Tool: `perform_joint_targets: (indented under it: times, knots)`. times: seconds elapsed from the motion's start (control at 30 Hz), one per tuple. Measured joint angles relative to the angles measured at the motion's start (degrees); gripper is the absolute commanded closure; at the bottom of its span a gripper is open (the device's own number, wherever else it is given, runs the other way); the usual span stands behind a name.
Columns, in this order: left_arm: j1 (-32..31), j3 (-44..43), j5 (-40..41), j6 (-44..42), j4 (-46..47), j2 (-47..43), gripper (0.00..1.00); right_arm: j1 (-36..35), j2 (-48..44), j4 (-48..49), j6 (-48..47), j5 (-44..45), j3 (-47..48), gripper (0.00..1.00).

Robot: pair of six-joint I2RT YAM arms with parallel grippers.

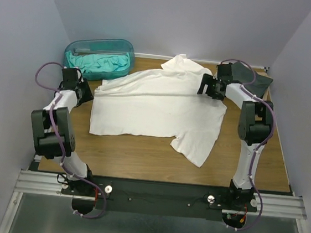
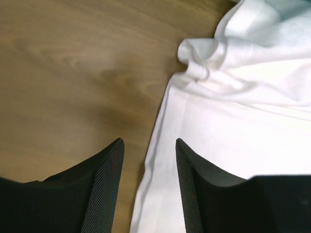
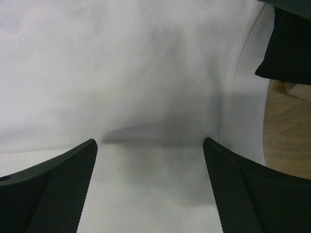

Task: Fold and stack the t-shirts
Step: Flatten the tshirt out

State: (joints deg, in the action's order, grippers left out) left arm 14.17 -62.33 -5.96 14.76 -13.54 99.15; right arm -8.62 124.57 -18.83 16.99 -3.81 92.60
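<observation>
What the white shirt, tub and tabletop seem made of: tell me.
White shirt: soft matte cloth, probably cotton knit; it wrinkles, with a stitched hem.
Tub: glossy translucent teal plastic; its walls are see-through.
Tabletop: wood or wood-look laminate; brown grain.

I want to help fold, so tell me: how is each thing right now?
white t-shirt: spread out, unfolded.
teal t-shirt: crumpled in the tub.
dark t-shirt: folded, far right corner.
tub: open on top.
left hand: open, holding nothing.
right hand: open, holding nothing.
</observation>
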Motion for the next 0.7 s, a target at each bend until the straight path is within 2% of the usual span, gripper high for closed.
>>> perform_joint_targets:
  times: [0.2, 0.27, 0.43, 0.7]
  knots:
    - [-0.44, 12.85, 5.49, 11.69, 0.52, -19.85, 0.41, 0.46, -2.21, -2.29, -0.33, -2.38, -2.03, 0.04]
    - [-0.44, 15.52, 7.06, 14.62, 0.17, -23.71, 0.41, 0.50, -4.50, -2.97, -0.24, -3.02, -4.52, 0.04]
    - [-0.59, 20.39, 10.84, 20.87, -3.19, -29.07, 0.41, 0.48, -11.28, -3.93, 0.13, -3.52, -11.23, 0.04]
    - [-1.90, 22.36, 11.76, 23.89, -8.94, -30.03, 0.46, 0.48, -20.98, -4.37, 0.90, -3.52, -18.16, 0.04]
